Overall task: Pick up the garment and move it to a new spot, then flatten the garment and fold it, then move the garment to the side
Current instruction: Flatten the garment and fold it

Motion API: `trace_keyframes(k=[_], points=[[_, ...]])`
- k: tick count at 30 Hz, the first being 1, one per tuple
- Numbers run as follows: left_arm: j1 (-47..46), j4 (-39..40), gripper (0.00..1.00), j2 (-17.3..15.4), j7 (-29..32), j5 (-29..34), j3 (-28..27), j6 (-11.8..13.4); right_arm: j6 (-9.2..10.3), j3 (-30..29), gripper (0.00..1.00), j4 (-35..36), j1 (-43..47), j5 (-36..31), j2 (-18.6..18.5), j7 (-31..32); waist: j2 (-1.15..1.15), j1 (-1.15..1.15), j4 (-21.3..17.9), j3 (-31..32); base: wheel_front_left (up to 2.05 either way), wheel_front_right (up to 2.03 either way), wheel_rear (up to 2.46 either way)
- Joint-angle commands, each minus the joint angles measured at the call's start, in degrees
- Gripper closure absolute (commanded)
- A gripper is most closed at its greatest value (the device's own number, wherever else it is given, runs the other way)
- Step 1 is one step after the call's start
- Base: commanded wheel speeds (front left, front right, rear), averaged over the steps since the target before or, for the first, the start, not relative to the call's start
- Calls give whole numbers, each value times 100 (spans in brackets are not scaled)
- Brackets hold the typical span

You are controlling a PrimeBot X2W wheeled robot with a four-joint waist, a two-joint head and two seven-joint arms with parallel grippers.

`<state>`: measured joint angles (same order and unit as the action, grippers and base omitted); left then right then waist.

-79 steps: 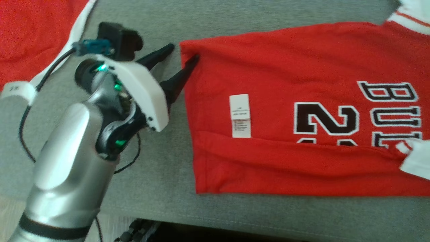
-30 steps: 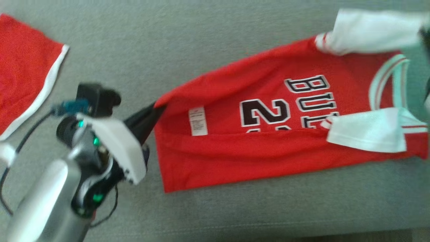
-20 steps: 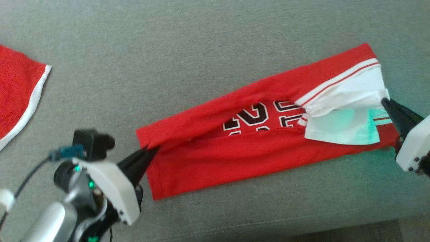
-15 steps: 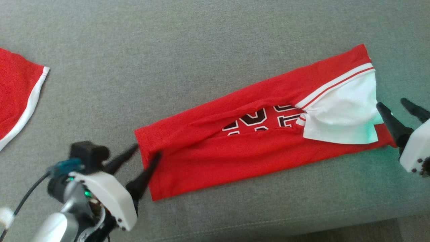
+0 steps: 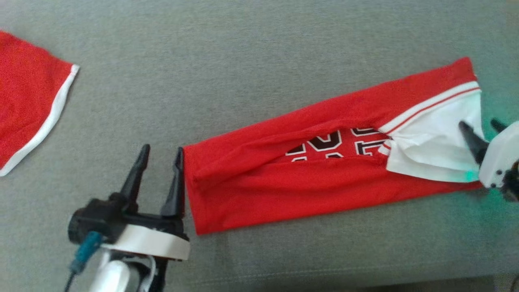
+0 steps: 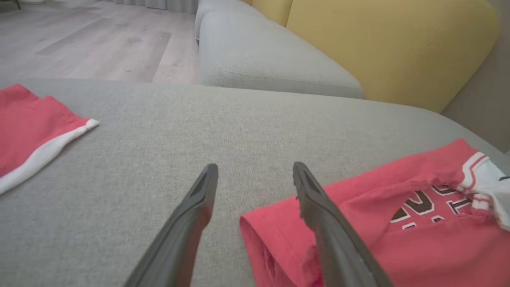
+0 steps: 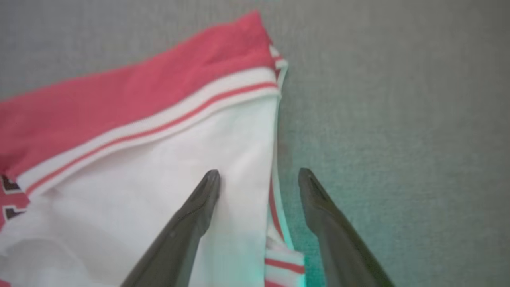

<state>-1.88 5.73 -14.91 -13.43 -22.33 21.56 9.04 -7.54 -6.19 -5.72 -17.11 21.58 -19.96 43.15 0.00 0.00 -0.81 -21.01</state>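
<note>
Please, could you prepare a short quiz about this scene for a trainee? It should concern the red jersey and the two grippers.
1. True or false: the left gripper is shut on the red jersey.
2. The jersey lies on: A) a grey sofa cushion; B) a wooden table; C) the floor.
3. Fill in: the end of the jersey nearest the right gripper is mostly ___ in colour.

Key: 1 false, its jaws stand open beside the hem; 2 A; 3 white.
</note>
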Motion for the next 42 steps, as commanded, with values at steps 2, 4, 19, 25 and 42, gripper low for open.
trace_keyframes(k=[2, 4, 19, 25, 42], points=[[-141, -14, 0, 127, -130, 245, -99, -44, 5, 166, 0, -65, -53, -90, -146, 168, 0, 0, 168, -27, 0, 0, 0], [-127, -102, 0, 323, -149, 333, -121, -79, 5, 255, 0, -223, 3, -55, -242, 324, 0, 0, 256, -22, 0, 0, 0], [136, -156, 0, 1150, -156, 883, -802, -827, 5, 519, 100, -352, 254, 515, -438, 700, 0, 0, 520, 164, 0, 0, 0], [275, -256, 0, 1198, -156, 935, -929, -937, 5, -246, 100, -500, 6, 376, -516, 209, 0, 0, 515, 358, 0, 0, 0], [372, -349, 0, 1203, -156, 505, -782, -713, 5, -890, 100, 554, 143, 404, -918, 224, 0, 0, 478, 625, 0, 0, 0]])
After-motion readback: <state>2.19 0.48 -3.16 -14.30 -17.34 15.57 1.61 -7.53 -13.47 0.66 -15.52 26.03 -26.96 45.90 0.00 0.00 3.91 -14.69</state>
